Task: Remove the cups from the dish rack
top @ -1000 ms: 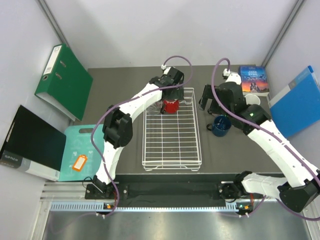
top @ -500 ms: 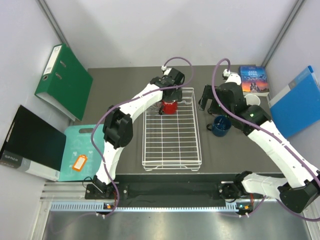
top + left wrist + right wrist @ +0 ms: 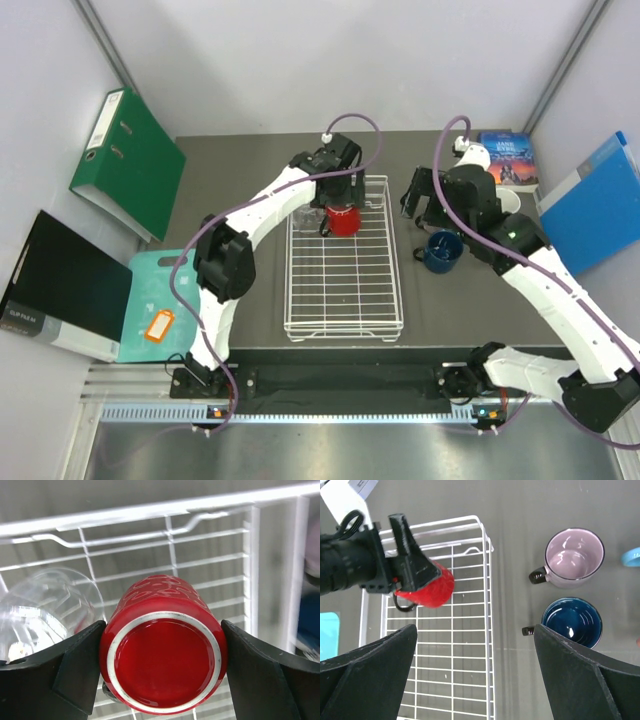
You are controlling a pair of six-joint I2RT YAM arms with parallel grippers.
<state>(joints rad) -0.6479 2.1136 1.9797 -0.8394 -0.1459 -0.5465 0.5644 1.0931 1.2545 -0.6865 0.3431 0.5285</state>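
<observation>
The white wire dish rack (image 3: pixel 345 290) lies mid-table. At its far end my left gripper (image 3: pixel 341 206) is shut on the red mug (image 3: pixel 162 665). The black fingers (image 3: pixel 75 665) press both sides, and the mug's base faces the left wrist camera. A clear glass tumbler (image 3: pixel 40 610) lies on the rack just left of the mug. To the right of the rack, my right gripper (image 3: pixel 475 680) hangs open and holds nothing. It is above the rack's right rim (image 3: pixel 490 630) and the bare table. A dark blue mug (image 3: pixel 571 622) and a mauve-pink mug (image 3: pixel 574 556) stand upright on the table there.
A green binder (image 3: pixel 125 160), a black folder (image 3: pixel 65 285) and a teal board (image 3: pixel 160 300) lie left of the rack. A book (image 3: pixel 508 158) and a blue folder (image 3: pixel 595 205) sit at the far right. A light blue rim (image 3: pixel 632 556) shows beside the pink mug.
My left gripper's jaws have closed onto the red mug, and that arm has shifted slightly with it. The right arm has shifted a little and stays open.
</observation>
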